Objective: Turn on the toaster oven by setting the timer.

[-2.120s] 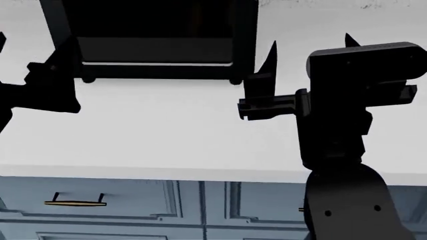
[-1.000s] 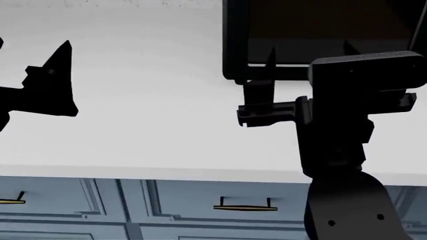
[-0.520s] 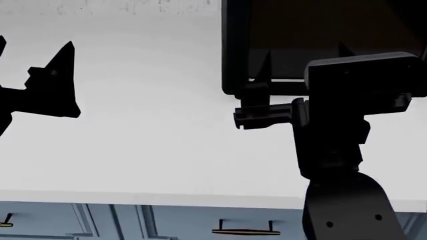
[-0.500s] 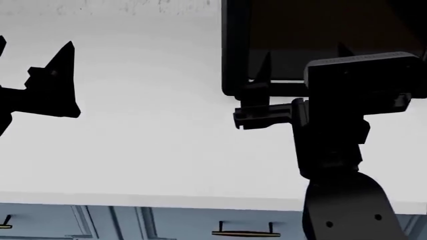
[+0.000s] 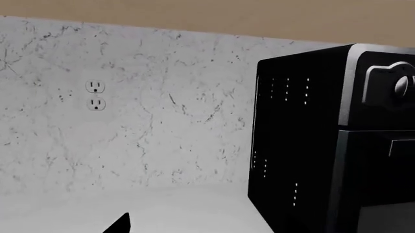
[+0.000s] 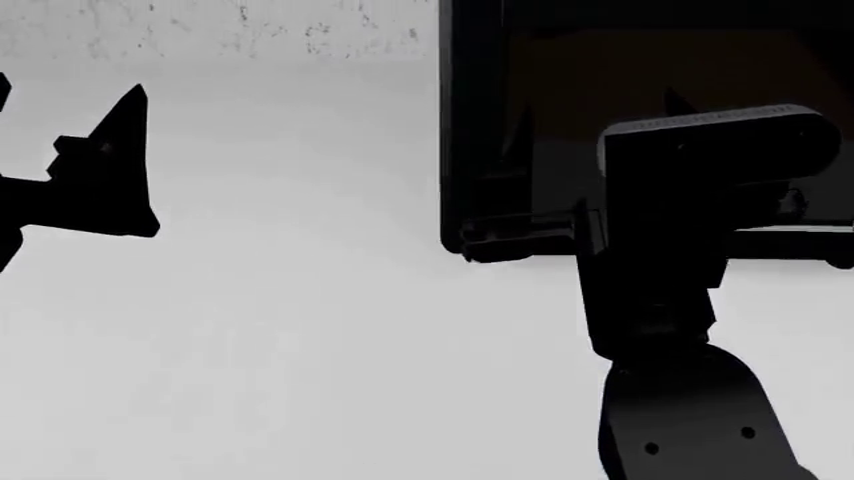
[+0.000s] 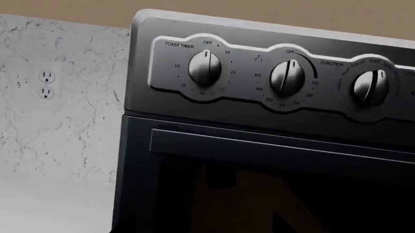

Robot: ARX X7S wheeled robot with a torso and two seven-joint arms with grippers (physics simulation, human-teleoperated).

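Standing at the worktop's (image 6: 267,330) back edge against the backsplash: toaster oven (image 7: 259,160). Right gripper (image 6: 594,150) raised before its door, jaws parted, empty, presumably approaching the timer knob (image 7: 205,68), pointing OFF. Left gripper (image 6: 94,170) aside; jaw state unclear.

Two arms raised, grippers pointing forward

In the head view the left gripper (image 6: 114,150) sits at the left edge, a black silhouette with one pointed finger (image 6: 127,110) aimed up and forward; whether its jaws are parted cannot be told. The right arm (image 6: 667,300) rises from the lower right, its blocky wrist upright. The right gripper (image 6: 587,130) shows two thin pointed fingertips (image 6: 518,130) set clearly apart, jaws spread.
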